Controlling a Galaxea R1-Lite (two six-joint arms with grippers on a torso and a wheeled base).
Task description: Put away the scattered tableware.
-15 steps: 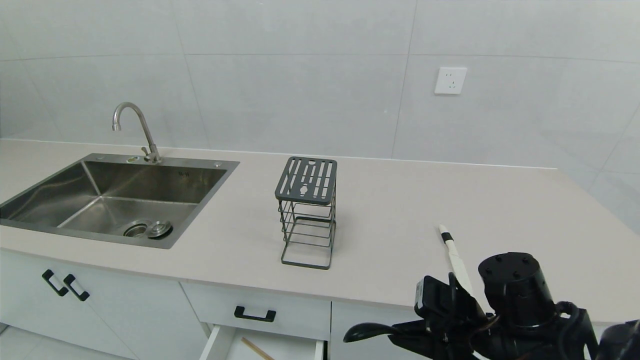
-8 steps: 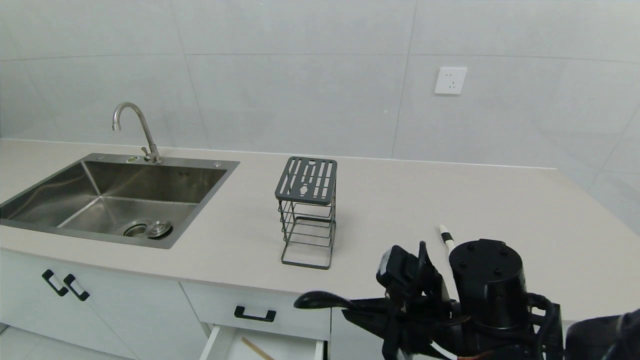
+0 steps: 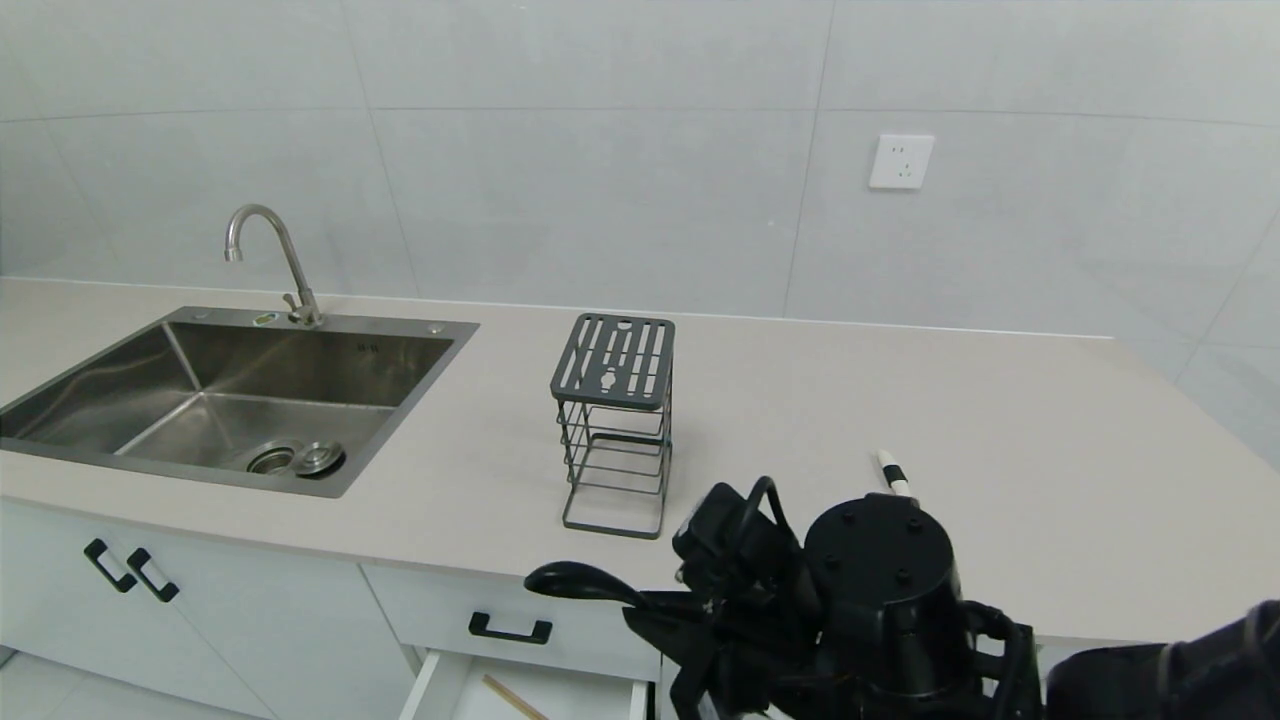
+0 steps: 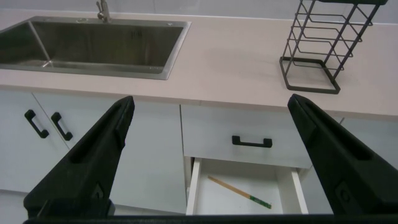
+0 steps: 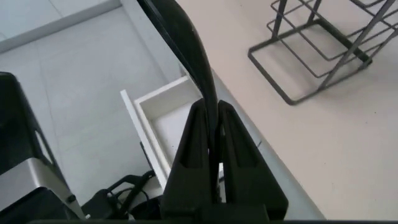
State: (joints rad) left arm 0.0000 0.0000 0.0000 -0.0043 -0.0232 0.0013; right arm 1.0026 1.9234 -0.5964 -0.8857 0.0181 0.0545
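My right gripper [image 3: 655, 606] is shut on the handle of a black spoon [image 3: 575, 581], held level in front of the counter's edge, above and right of the open drawer [image 3: 420, 690]. In the right wrist view the black spoon [image 5: 184, 41] sticks out past my right gripper [image 5: 211, 127] over the white drawer [image 5: 134, 109]. A chopstick [image 4: 239, 191] lies inside the drawer [image 4: 191, 186]. My left gripper [image 4: 211, 102] hangs open in front of the cabinet, nothing between its fingers. A white utensil with a black band [image 3: 893, 472] lies on the counter behind my right arm.
A dark wire rack [image 3: 614, 425] stands mid-counter, its base [image 5: 298, 62] close beside the spoon. The steel sink [image 3: 120, 395] with its tap [image 3: 270, 250] is at the left. A closed drawer with a black handle [image 3: 510, 630] sits above the open one.
My right arm has carried the black spoon leftward along the counter's front edge, from the right side to near the open drawer, and now hides more of the white utensil.
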